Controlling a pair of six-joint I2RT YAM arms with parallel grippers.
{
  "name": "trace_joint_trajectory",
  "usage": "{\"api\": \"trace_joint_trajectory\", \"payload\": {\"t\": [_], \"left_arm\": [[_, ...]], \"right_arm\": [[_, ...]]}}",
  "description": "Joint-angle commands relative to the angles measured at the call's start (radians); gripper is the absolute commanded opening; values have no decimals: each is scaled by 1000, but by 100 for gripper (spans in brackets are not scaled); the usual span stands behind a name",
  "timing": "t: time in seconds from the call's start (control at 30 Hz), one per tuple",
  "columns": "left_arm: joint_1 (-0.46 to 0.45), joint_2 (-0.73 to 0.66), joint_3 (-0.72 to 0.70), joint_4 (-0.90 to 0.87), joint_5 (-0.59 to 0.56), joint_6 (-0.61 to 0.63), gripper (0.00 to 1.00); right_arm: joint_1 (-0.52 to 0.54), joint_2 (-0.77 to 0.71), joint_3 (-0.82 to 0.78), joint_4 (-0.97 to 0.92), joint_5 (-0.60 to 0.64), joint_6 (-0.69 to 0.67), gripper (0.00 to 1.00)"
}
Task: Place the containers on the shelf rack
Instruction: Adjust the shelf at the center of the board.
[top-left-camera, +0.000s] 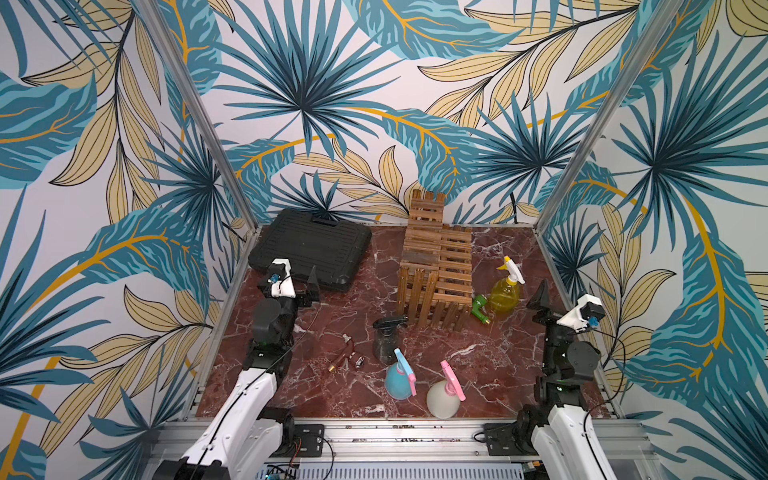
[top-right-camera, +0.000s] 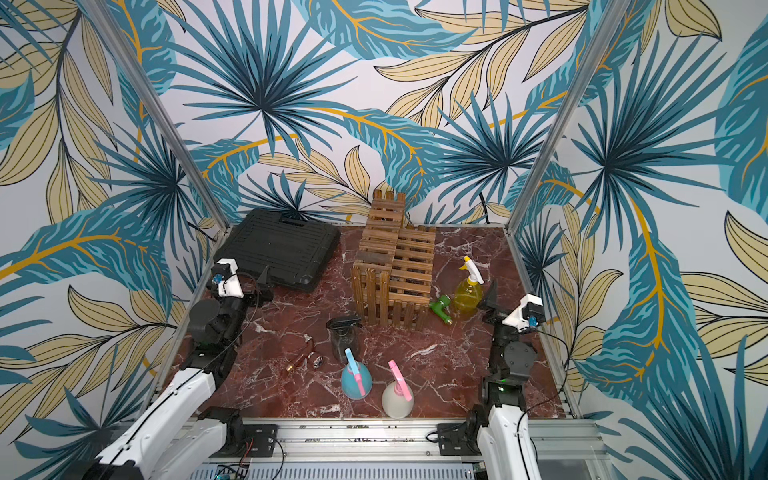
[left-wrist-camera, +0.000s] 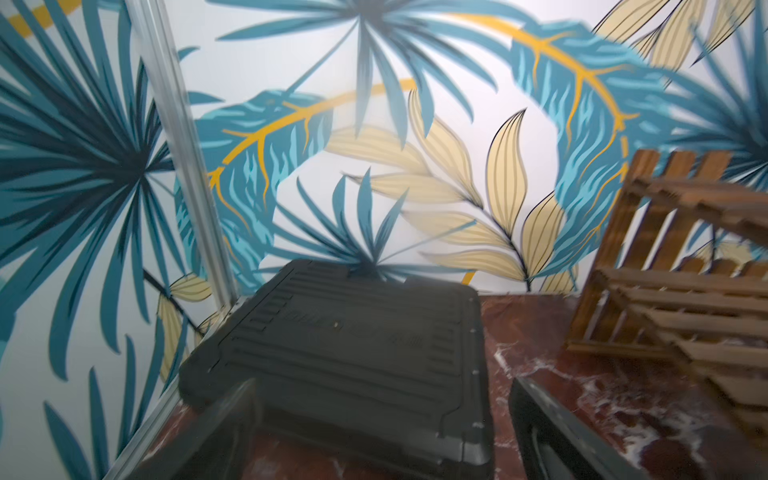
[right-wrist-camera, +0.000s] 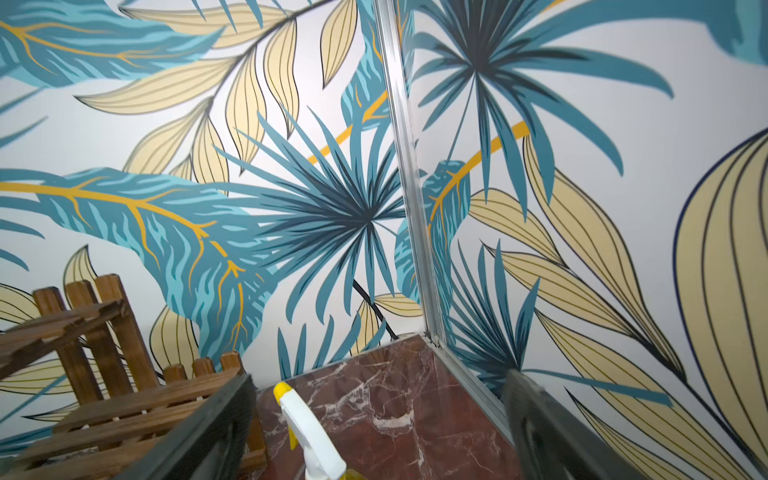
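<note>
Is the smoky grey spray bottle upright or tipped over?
Upright: the grey bottle stands on its base on the table, black head on top.

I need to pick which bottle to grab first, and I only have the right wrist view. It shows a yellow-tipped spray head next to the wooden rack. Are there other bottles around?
Observer: Yes, three more stand in front of the rack: a grey bottle, a blue bottle and a white bottle.
Operator: Is anything on the rack already?
Observer: No. Both top views show no bottle on its steps, and the yellow bottle stands beside it, not on it.
Operator: What about the left pincer?
Observer: The left pincer is open and holds nothing. It points at a black case.
</note>
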Motion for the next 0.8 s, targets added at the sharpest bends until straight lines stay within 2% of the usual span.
{"api": "trace_joint_trajectory", "payload": {"t": [0.0, 0.1, 0.17, 0.23, 0.3, 0.4, 0.5, 0.57, 0.67, 0.77], "left_arm": [[-16, -37, 135, -275, 156, -96, 100], [-29, 5, 278, -383, 337, -119, 100], [-37, 47, 362, -431, 447, -128, 100], [-51, 103, 437, -458, 546, -124, 100], [-82, 161, 498, -469, 620, -104, 100], [-186, 264, 579, -526, 664, -15, 100], [-324, 365, 649, -602, 634, 93, 100], [-389, 410, 644, -553, 604, 130, 100], [-419, 473, 629, -450, 606, 117, 100], [-421, 535, 655, -449, 585, 91, 100]], "right_arm": [[3, -25, 144, -219, -119, -14, 99], [3, 114, 333, -348, -331, -37, 99], [3, 237, 448, -402, -523, -34, 99], [6, 344, 533, -442, -720, -29, 99], [16, 426, 578, -477, -840, -28, 99], [57, 489, 606, -538, -853, -86, 96], [120, 539, 609, -616, -815, -146, 89], [169, 568, 607, -647, -790, -189, 85], [239, 607, 601, -670, -757, -248, 81], [273, 634, 589, -666, -695, -264, 79]]}}
